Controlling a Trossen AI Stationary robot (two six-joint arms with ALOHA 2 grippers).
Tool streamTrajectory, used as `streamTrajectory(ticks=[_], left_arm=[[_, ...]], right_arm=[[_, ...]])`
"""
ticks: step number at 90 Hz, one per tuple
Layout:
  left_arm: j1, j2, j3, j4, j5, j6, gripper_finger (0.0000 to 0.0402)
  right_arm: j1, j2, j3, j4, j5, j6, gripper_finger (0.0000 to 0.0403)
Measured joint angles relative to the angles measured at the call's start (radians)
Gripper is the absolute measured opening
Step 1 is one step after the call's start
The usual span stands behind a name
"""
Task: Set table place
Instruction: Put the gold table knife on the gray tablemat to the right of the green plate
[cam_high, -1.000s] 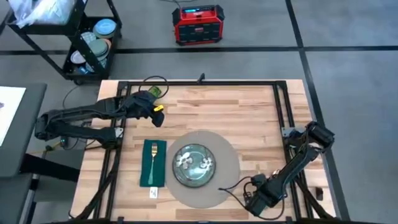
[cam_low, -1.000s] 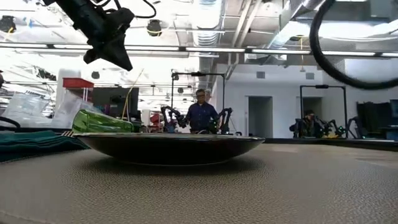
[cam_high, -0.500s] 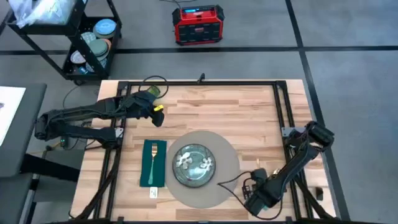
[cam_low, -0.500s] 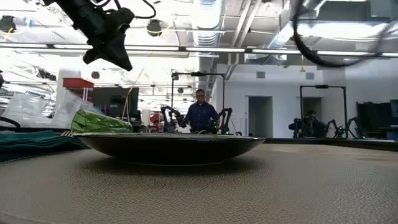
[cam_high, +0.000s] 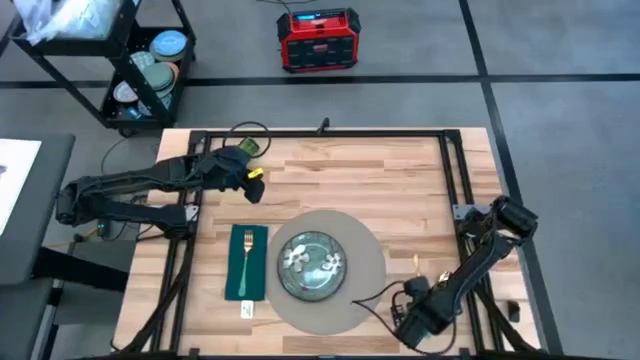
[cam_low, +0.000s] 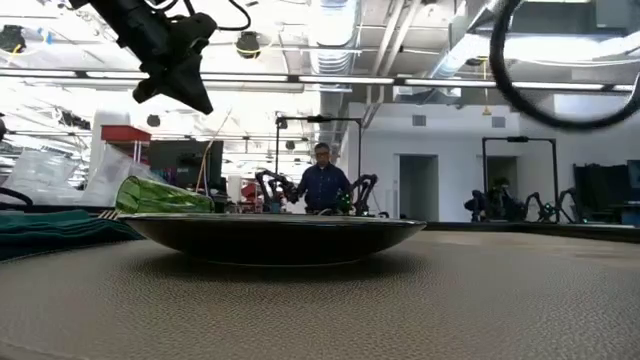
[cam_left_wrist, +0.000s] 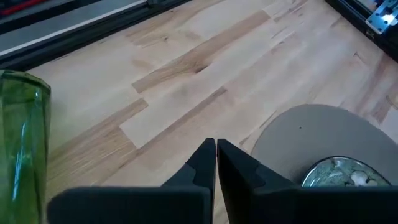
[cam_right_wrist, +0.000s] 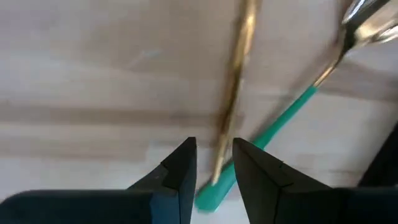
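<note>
Surface: the table (cam_high: 380, 180), a light wooden top, fills the middle of the high view.
Place: the round grey placemat (cam_high: 365, 290) lies in the lower centre of the high view, on the surface.
Plate: a dark floral plate (cam_high: 312, 265) sits on the placemat, slightly left of its middle.
Napkin: a dark green napkin (cam_high: 246, 262) lies just left of the placemat, with a gold fork (cam_high: 246, 250) on top.
Glass: a green glass (cam_left_wrist: 22, 149) lies on its side at the left edge of the left wrist view, near the surface's far left corner.
Cutlery: a gold utensil (cam_right_wrist: 235, 81) and a green-handled one (cam_right_wrist: 267, 140) lie crossed on the wood in the right wrist view; what kind they are, I cannot tell.
Progress: mat, plate, napkin and fork look placed; the pieces to the right of the plate and the glass seem left to do, so roughly half done by my judgement.
Left gripper (cam_left_wrist: 216, 149): upper left of the high view, over bare wood; jaws pressed together, holding nothing.
Right gripper (cam_right_wrist: 214, 158): lower right of the high view, low over the crossed cutlery; jaws slightly parted astride the gold handle's end, not visibly clamping it.
</note>
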Motion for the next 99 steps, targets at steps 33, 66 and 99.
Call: streamTrajectory(ticks=[33, 66, 99], left_arm=[[0.001, 0.000, 0.000, -0.002, 0.000, -0.029, 0.0000], [0.002, 0.000, 0.000, 0.001, -0.002, -0.036, 0.0000], [0.002, 0.000, 0.000, 0.005, -0.010, -0.020, 0.0000]], right_arm=[[0.023, 0.052, -0.048, 0.182, -0.082, 0.019, 0.0092], [-0.009, 0.071, -0.047, 0.209, -0.137, -0.007, 0.0009], [-0.005, 0.062, -0.012, 0.158, -0.099, -0.018, 0.0000]])
